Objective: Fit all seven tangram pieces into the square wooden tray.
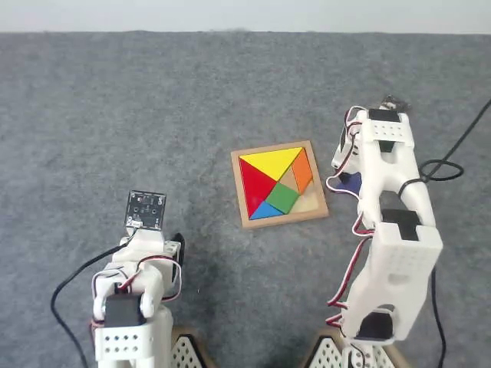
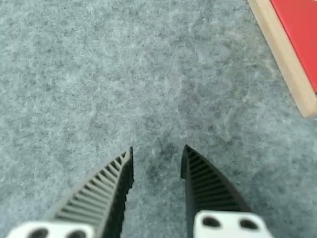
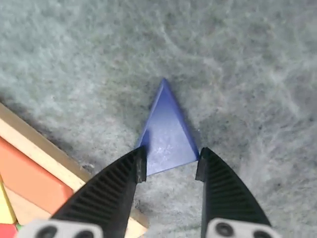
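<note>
Currently the right gripper [image 3: 171, 156] is part-way spread, its two fingers straddling the wide end of the dark blue triangle [image 3: 166, 129]. One tip sits at each base corner; firm contact cannot be confirmed. The triangle lies flat on the grey tabletop [image 1: 115, 100], just beside the square wooden tray [image 1: 238, 192] and outside it. The tray holds yellow, red, orange, green and blue pieces. The left gripper [image 2: 157, 158] is spread over bare tabletop near a tray corner, holding nothing.
</note>
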`<state>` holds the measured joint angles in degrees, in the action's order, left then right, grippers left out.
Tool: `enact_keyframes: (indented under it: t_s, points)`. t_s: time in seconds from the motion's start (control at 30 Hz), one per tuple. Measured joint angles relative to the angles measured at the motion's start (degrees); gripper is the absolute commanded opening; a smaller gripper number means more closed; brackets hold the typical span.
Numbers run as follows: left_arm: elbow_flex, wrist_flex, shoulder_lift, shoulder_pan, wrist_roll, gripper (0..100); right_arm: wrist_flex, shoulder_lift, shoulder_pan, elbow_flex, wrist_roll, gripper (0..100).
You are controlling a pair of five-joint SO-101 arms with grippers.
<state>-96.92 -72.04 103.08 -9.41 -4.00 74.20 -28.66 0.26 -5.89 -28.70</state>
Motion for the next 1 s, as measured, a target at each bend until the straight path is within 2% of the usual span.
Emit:
enact_keyframes:
  t_s: [0.67,0.83,1.0]
  points:
    - [0.0,0.0,0.0,0.0,0.0,15,-2.64,-0.09,-1.14,-0.53,-9.14,23.0]
    - [0.0,0.0,0.0,0.0,0.0,15,-2.73,-0.09,-1.76,-0.53,-9.49,16.6]
    - [0.0,0.0,0.0,0.0,0.0,15,-2.73,-1.67,-1.49,-0.62,-9.49,15.9]
